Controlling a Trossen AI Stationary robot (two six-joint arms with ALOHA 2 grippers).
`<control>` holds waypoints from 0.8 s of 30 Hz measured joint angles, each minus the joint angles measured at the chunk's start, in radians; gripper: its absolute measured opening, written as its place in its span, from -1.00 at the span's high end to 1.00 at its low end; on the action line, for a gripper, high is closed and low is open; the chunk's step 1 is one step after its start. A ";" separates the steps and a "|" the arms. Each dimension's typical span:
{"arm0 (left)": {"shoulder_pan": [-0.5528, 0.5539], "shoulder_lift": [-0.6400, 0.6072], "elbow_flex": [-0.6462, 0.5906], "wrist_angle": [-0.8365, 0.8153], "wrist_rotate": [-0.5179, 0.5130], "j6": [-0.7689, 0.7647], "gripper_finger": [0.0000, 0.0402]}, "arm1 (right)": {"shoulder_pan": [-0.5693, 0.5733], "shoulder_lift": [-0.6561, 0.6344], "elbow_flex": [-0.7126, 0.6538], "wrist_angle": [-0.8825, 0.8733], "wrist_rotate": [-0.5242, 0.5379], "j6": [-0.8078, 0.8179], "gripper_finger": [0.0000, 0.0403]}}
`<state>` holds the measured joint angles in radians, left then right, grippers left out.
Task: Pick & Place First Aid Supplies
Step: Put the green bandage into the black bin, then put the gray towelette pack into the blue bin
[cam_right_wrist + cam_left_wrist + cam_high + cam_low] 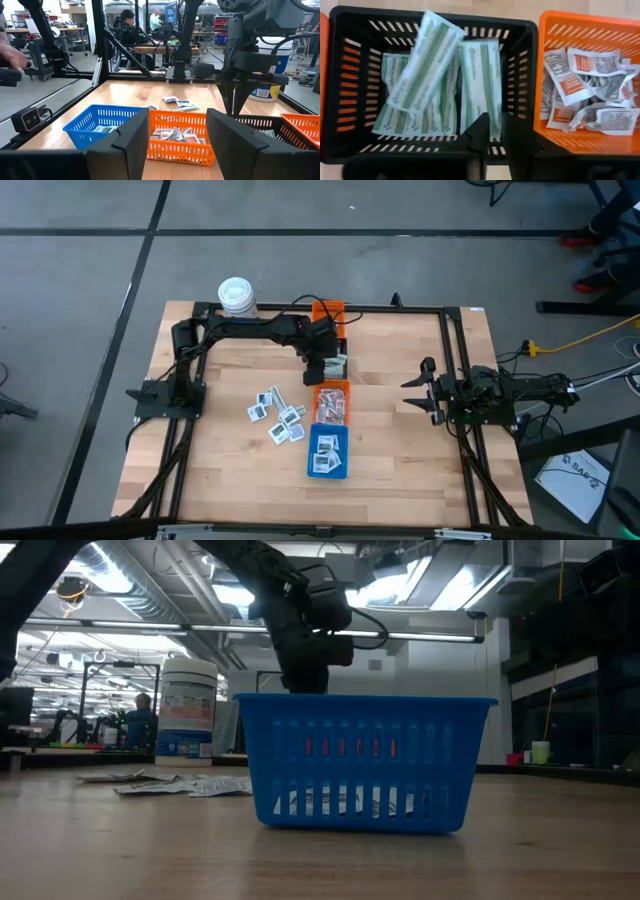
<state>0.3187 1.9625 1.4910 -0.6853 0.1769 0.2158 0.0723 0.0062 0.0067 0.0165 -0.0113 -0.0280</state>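
Wooden table [400, 440]: bins part-filled, loose packets [276, 416] remain; left gripper [492, 131] over black bin [350, 75], fingers barely parted, empty; right gripper [172, 142] half open, idle.

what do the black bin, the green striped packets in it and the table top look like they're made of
The black bin looks like molded plastic: slotted walls, a smooth, slightly shiny rim. The green striped packets in it seem to be thin paper or film wrappers: flat, creased, with sealed edges; which of the two is hard to say. The table top looks like pale wood planking with visible grain, in a matte finish.
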 joint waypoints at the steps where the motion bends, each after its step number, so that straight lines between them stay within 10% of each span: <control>1: 0.000 0.000 0.000 0.000 -0.008 0.005 0.74 | 0.000 0.000 0.000 0.000 0.000 0.000 0.03; 11: -0.005 -0.008 0.000 0.000 -0.035 -0.046 0.39 | 0.000 0.000 0.000 0.000 0.000 0.000 0.03; 24: -0.070 -0.112 0.000 -0.074 -0.121 0.026 0.46 | 0.000 0.000 0.000 0.000 0.000 0.000 0.03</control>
<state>0.2483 1.8504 1.4910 -0.7589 0.0554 0.2422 0.0725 0.0061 0.0067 0.0166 -0.0113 -0.0280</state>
